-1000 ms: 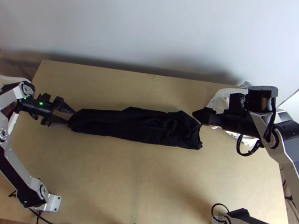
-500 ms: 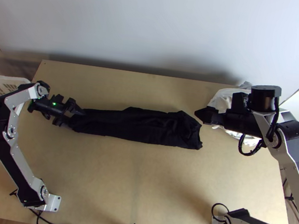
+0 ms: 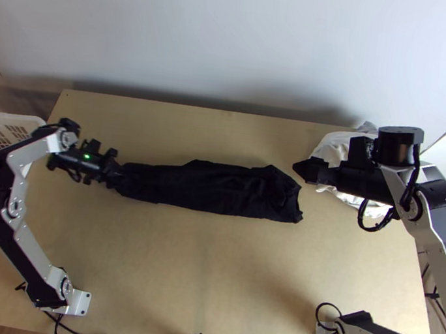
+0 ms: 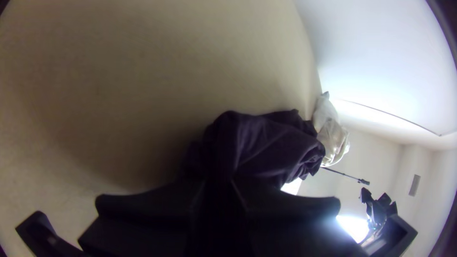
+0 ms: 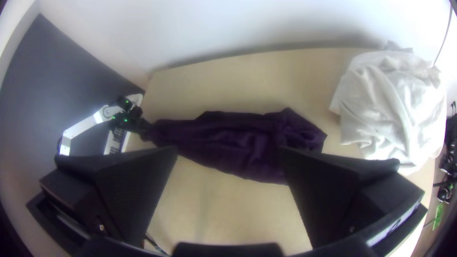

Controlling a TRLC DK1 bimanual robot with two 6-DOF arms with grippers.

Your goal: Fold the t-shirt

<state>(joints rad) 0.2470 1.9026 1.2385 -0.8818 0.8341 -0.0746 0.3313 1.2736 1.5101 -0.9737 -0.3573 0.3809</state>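
As the t-shirt (image 3: 214,187) looks limp, grip both ends. Left gripper (image 4: 223,183) pinches one; right gripper (image 5: 229,153) wide apart, empty.

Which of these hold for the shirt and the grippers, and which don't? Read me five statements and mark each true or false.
1. The shirt lies as a long, narrow strip. True.
2. The right gripper is closed on the shirt. False: the right gripper is open and holds nothing.
3. The left gripper holds one end of the shirt. True.
4. The white cloth lies on top of the shirt. False: the white cloth lies apart from it.
5. The basket is on the left arm's side. True.
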